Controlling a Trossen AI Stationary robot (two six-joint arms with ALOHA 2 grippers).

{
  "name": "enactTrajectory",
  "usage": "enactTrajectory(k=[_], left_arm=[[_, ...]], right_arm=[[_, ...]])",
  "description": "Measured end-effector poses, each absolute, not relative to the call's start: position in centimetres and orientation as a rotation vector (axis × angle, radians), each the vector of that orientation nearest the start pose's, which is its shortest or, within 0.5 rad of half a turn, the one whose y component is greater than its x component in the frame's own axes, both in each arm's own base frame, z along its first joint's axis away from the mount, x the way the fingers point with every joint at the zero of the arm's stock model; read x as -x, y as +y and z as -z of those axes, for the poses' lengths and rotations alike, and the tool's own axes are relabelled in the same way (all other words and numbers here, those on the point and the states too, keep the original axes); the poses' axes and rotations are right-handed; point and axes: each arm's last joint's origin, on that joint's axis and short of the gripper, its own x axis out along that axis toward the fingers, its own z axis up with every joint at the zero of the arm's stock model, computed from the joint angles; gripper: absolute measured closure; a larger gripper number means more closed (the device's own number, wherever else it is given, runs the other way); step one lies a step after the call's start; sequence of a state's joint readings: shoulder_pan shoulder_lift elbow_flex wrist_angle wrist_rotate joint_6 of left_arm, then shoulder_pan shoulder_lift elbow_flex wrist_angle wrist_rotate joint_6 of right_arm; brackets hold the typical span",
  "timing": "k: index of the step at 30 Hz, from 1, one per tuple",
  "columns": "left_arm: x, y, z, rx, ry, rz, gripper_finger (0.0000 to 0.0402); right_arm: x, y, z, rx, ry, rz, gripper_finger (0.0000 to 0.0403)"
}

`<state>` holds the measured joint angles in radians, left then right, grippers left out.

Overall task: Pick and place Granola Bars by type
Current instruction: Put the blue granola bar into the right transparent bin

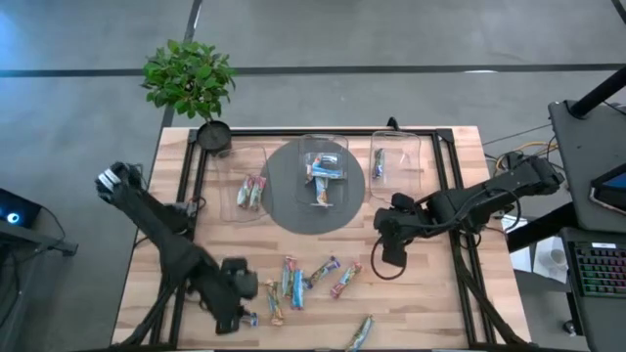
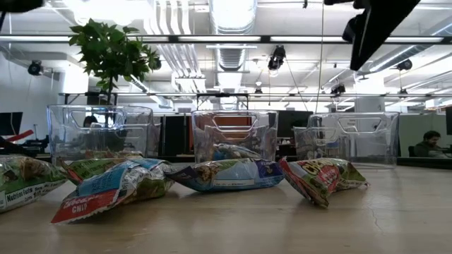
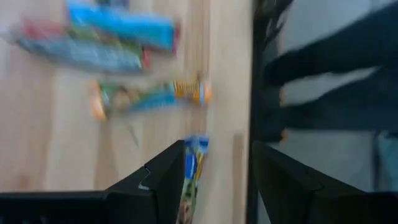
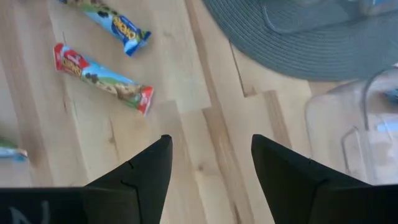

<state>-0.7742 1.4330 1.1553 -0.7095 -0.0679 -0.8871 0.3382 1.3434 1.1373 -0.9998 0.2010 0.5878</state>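
Several granola bars in shiny wrappers (image 1: 313,279) lie flat on the wooden table near its near edge, and one lies apart (image 1: 359,332). More bars rest inside three clear bins: left (image 1: 251,191), middle (image 1: 325,176), right (image 1: 378,163). My left gripper (image 1: 235,303) (image 3: 219,149) is open, well above the table's near-left, over a blue-and-green bar (image 3: 194,171) (image 1: 249,319) that lies below its fingers. My right gripper (image 1: 391,256) (image 4: 211,140) is open and holds nothing; it hovers over bare wood right of the loose bars. A red-ended bar (image 4: 102,78) lies ahead of it. My left gripper points down at the table with the blue-and-green bar well below its fingers. Neither finger touches it. The bar lies flat on the wood.
The middle bin stands on a round grey mat (image 1: 284,200). A potted plant (image 1: 191,83) stands at the far-left corner. Black frame rails (image 1: 199,171) (image 1: 452,196) run along both sides. Bare wood lies between the bins and the loose bars.
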Motion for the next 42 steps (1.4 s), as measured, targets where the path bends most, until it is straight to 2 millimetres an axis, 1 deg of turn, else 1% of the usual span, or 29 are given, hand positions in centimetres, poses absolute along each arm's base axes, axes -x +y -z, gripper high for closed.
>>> enactTrajectory(k=[2, 4, 7, 9, 11, 14, 19, 23, 28, 34, 38, 42], left_arm=[[-20.6, -21.7, -25.7, 0.346, 1.169, 0.173, 0.0234], [-20.6, -22.8, -24.1, 0.35, 1.231, 0.144, 0.0234], [-20.6, -23.9, -22.3, 0.408, 1.353, 0.119, 0.0234], [-20.4, -24.4, -21.5, 0.449, 1.409, 0.091, 0.0234], [-20.1, -24.9, -21.1, 0.44, 1.414, 0.08, 0.0234], [-19.5, -25.3, -21.0, 0.4, 1.368, 0.061, 0.0234], [-18.8, -26.0, -20.5, 0.293, 1.322, 0.065, 0.0234], [-18.8, -26.2, -19.6, 0.254, 1.341, 0.051, 0.0234], [-19.1, -26.1, -19.0, 0.233, 1.332, 0.013, 0.0234], [-18.7, -26.0, -18.3, 0.185, 1.382, -0.018, 0.0234], [-17.8, -26.2, -18.2, 0.189, 1.453, -0.024, 0.0234], [-16.8, -26.7, -18.2, 0.168, 1.461, -0.014, 0.0234]], right_arm=[[-23.7, 7.7, -27.6, -0.201, 1.122, 0.219, 0.0193], [-23.8, 7.7, -27.2, -0.198, 1.116, 0.214, 0.0193], [-23.8, 7.7, -27.0, -0.199, 1.11, 0.211, 0.0193], [-23.8, 7.7, -26.8, -0.197, 1.113, 0.211, 0.0193], [-23.8, 7.7, -26.8, -0.199, 1.108, 0.21, 0.0193], [-23.9, 7.8, -26.9, -0.202, 1.1, 0.207, 0.0193], [-23.9, 7.7, -26.9, -0.202, 1.095, 0.209, 0.0193], [-23.9, 7.7, -26.8, -0.201, 1.098, 0.21, 0.0193], [-23.9, 7.7, -26.8, -0.212, 1.097, 0.217, 0.0193], [-23.9, 7.7, -26.8, -0.213, 1.097, 0.217, 0.0193], [-23.9, 7.7, -26.8, -0.214, 1.097, 0.218, 0.0193], [-23.9, 7.7, -26.8, -0.214, 1.097, 0.219, 0.0193]])
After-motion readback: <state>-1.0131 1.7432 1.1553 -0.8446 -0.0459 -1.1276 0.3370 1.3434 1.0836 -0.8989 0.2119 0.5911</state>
